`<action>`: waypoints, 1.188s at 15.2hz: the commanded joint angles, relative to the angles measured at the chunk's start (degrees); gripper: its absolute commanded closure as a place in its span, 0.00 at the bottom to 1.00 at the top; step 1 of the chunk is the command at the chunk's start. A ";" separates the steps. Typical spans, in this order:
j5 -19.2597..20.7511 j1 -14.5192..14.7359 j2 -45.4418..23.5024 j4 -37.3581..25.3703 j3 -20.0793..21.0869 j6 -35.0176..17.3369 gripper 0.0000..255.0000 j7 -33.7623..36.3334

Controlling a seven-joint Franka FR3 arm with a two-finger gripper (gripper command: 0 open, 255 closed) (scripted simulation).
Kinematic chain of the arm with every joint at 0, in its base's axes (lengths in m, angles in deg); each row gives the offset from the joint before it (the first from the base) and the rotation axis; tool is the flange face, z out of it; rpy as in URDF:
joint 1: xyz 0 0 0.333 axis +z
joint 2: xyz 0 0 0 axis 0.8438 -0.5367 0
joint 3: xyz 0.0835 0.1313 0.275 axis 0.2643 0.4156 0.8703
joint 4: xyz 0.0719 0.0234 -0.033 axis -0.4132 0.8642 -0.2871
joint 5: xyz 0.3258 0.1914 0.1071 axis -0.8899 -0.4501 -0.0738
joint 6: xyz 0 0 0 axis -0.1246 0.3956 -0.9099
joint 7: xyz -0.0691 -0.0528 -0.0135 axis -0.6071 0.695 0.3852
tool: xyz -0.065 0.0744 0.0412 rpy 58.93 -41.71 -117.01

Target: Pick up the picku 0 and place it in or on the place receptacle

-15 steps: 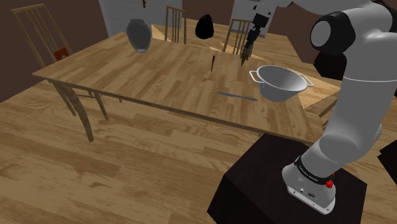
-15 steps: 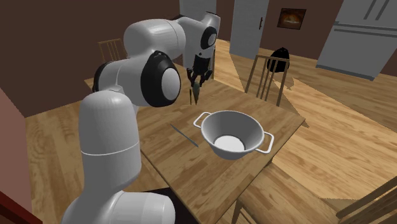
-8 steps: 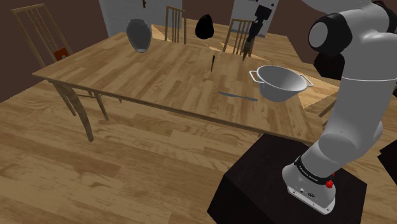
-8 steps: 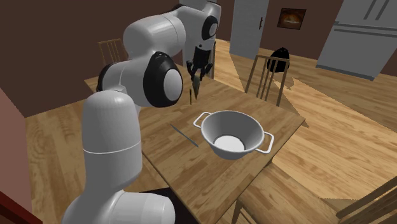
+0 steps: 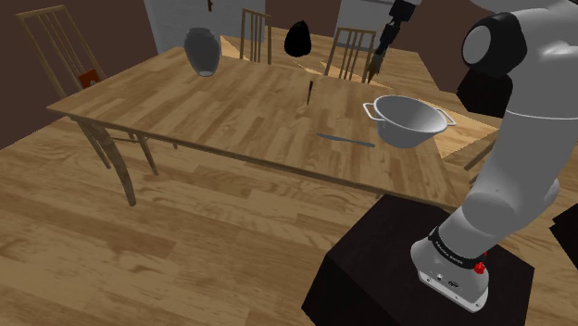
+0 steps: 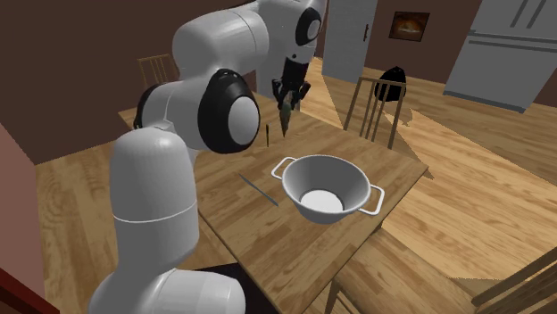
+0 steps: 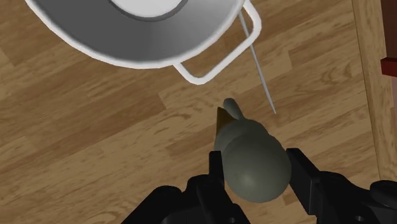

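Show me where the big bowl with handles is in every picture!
Shoulder view: bowl at the table's right end.
Second exterior view: bowl in the middle, by the table's near edge.
Wrist view: bowl beyond the claw, which grips a pear-shaped thing.
Shared landmark: the thin metal rod lying beside it.

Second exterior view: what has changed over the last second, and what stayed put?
The gripper, shut on the grey-green pear-shaped object throughout, rose and shifted toward the second exterior view's right, nearer the grey two-handled bowl. Nothing was newly taken hold of or let go. The bowl and the thin metal utensil stayed where they were on the wooden table.
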 commanded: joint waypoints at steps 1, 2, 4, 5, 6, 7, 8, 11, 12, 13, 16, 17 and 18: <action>0.85 -0.56 2.23 2.48 -0.75 0.05 1.00 -1.78; 1.18 -1.08 3.06 3.18 -1.15 0.36 1.00 -2.75; 1.77 -2.20 4.52 4.25 -1.97 1.12 1.00 -4.74; 2.04 -2.79 5.14 4.63 -2.41 1.56 1.00 -5.75; 2.28 -3.42 5.70 4.92 -2.84 2.03 1.00 -6.78; 2.50 -4.07 6.19 5.10 -3.30 2.54 1.00 -7.83; 2.69 -4.74 6.60 5.19 -3.76 3.09 1.00 -8.89; 3.12 -7.02 7.43 4.89 -5.10 4.92 1.00 -12.20; 3.19 -7.86 7.55 4.59 -5.56 5.60 1.00 -13.35; 3.23 -8.72 7.60 4.20 -6.03 6.31 1.00 -14.52; 3.46 -10.82 7.82 4.11 -7.24 7.32 1.00 -17.71; 3.75 -10.51 8.26 5.46 -7.22 6.33 1.00 -17.76; 4.02 -10.23 8.67 6.77 -7.19 5.36 1.00 -17.80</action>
